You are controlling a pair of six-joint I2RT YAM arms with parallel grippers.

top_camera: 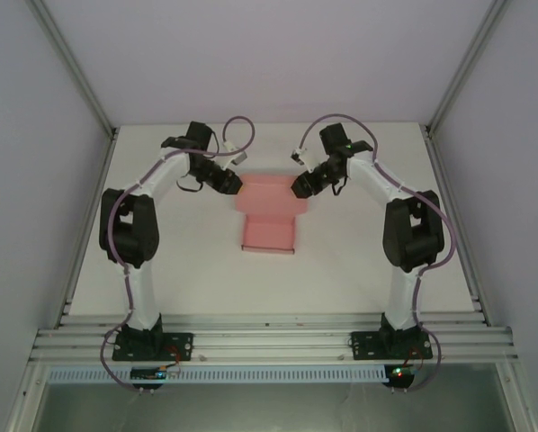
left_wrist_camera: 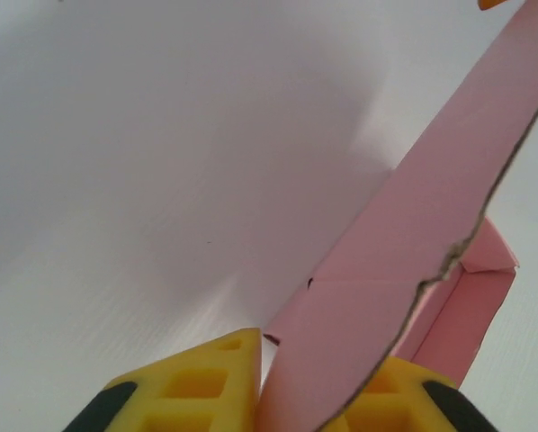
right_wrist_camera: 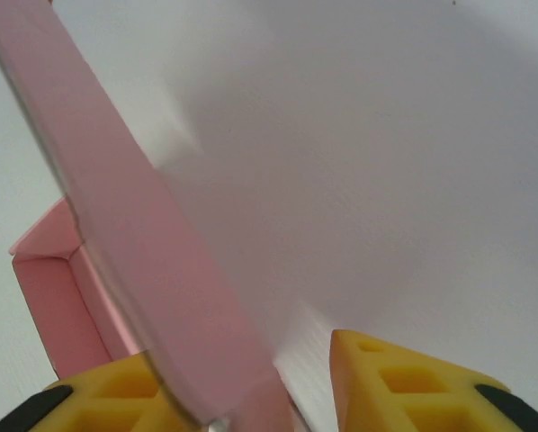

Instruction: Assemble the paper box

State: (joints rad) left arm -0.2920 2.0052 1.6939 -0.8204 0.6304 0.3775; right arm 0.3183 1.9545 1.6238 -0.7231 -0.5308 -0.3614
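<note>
Right, the pink paper box (top_camera: pixel 269 202) lies around the middle of the white table (top_camera: pixel 359 270), half folded, its wider part at the far end and a narrower part pointing back toward the arm bases. Both arms reach in from either side. The left gripper (top_camera: pixel 236 185) is at the far left edge of the card and the right gripper (top_camera: pixel 298 187) at the far right edge, the two facing each other across it. From the left wrist, a long pink flap (left_wrist_camera: pixel 413 234) rises at a slant and runs down between the yellow fingers (left_wrist_camera: pixel 206 382) of that gripper (left_wrist_camera: pixel 323 351). They sit close on either side of it, but I can't tell whether they're actually pinching it. Behind the flap, low on the right of that view, a folded-up corner of the box wall (left_wrist_camera: pixel 471 306) is standing. From the right wrist, the same sort of flap (right_wrist_camera: pixel 134 225) leans over one finger of the right gripper (right_wrist_camera: pixel 246 351). The other finger (right_wrist_camera: pixel 404 382) stands clear of it with bare table showing between, so those fingers are spread apart.
</note>
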